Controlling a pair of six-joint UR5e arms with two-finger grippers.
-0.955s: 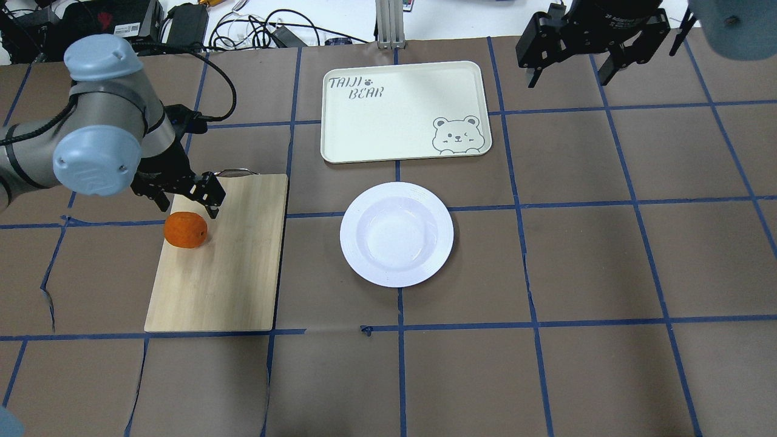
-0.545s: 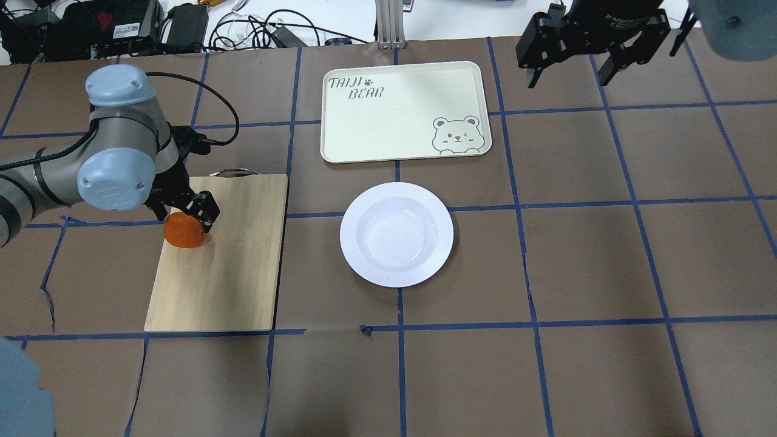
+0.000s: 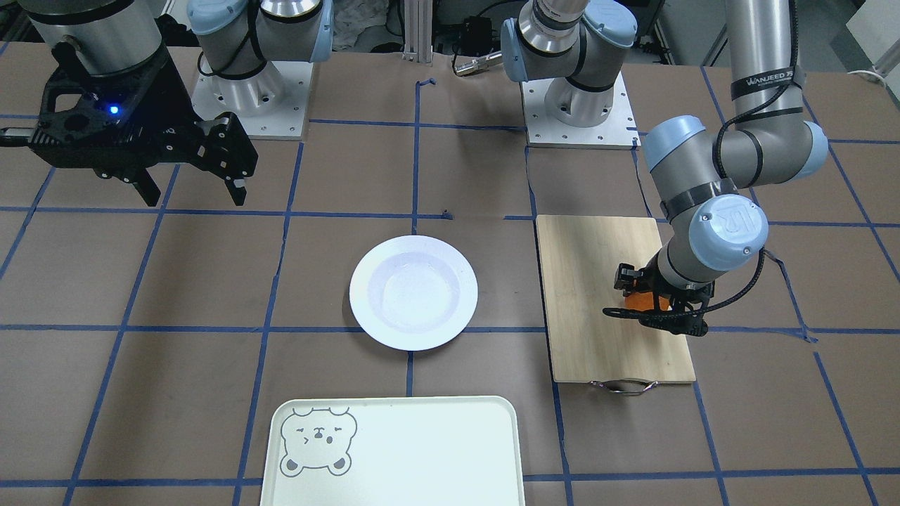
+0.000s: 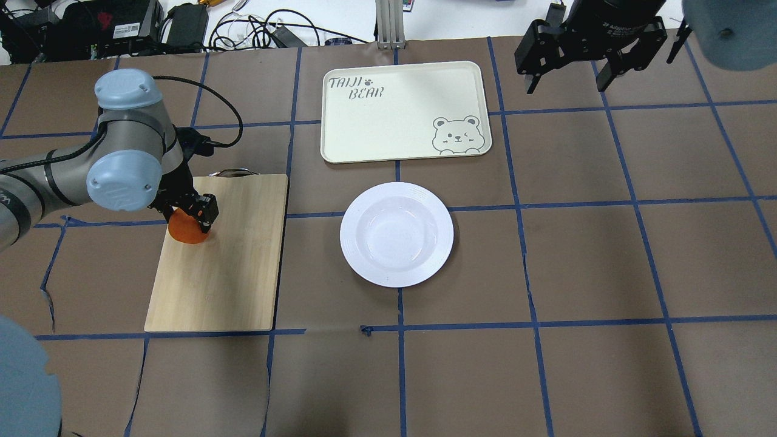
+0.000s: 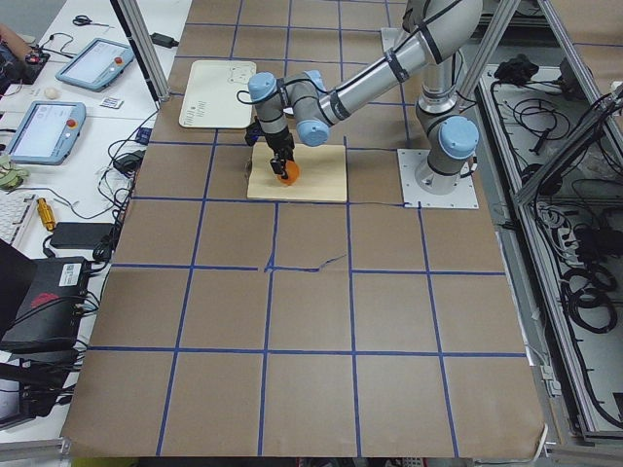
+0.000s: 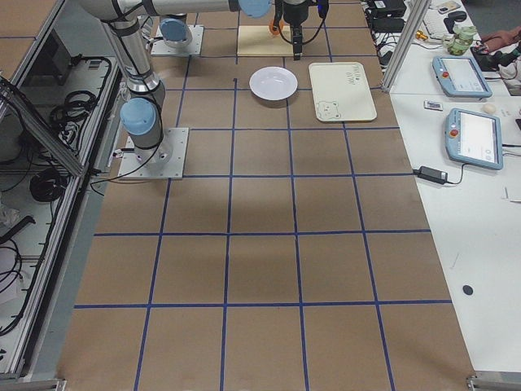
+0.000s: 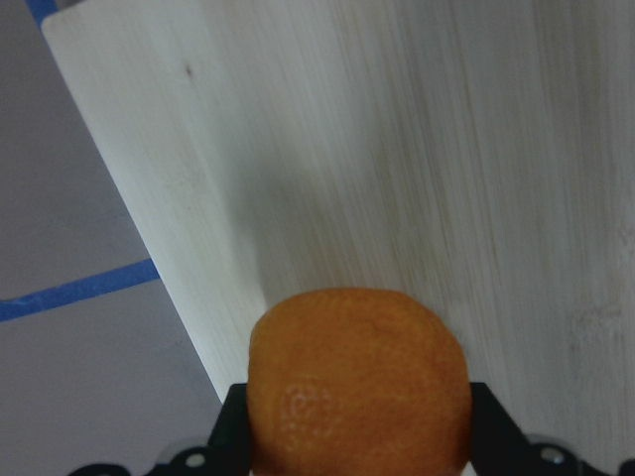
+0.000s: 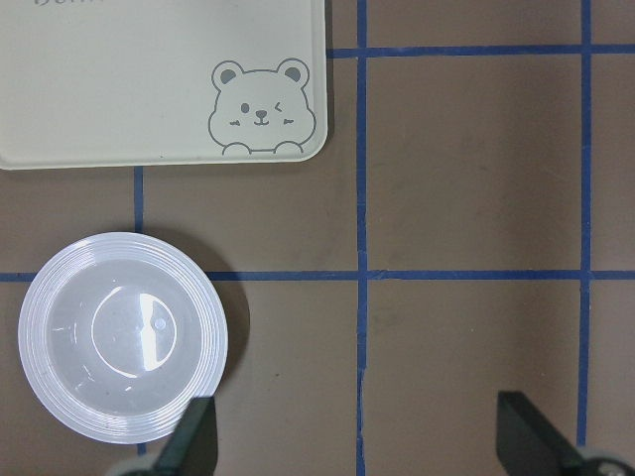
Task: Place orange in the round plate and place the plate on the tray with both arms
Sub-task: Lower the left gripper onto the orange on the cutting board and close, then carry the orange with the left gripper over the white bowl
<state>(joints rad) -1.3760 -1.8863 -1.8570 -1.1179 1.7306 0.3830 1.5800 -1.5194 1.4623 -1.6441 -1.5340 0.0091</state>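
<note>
The orange (image 4: pixel 184 234) sits on a bamboo cutting board (image 4: pixel 230 273) at the table's left. My left gripper (image 4: pixel 189 222) has come down over it and is shut on it. In the left wrist view the orange (image 7: pixel 357 377) fills the gap, with a black finger against each side. The white round plate (image 4: pixel 364 206) lies empty mid-table, with the cream bear tray (image 4: pixel 394 121) just behind it. My right gripper (image 4: pixel 564 85) hangs open and empty high over the back right, and its wrist view looks down on the plate (image 8: pixel 40 327) and the tray (image 8: pixel 119 89).
The cutting board (image 3: pixel 590 281) has a metal handle on its far side. Brown paper with blue tape lines covers the table. Cables and black boxes lie beyond the far edge.
My left gripper dropped from just behind the orange down over it, and its fingers narrowed onto the fruit. The orange, plate and tray stayed put. The right arm barely moved.
</note>
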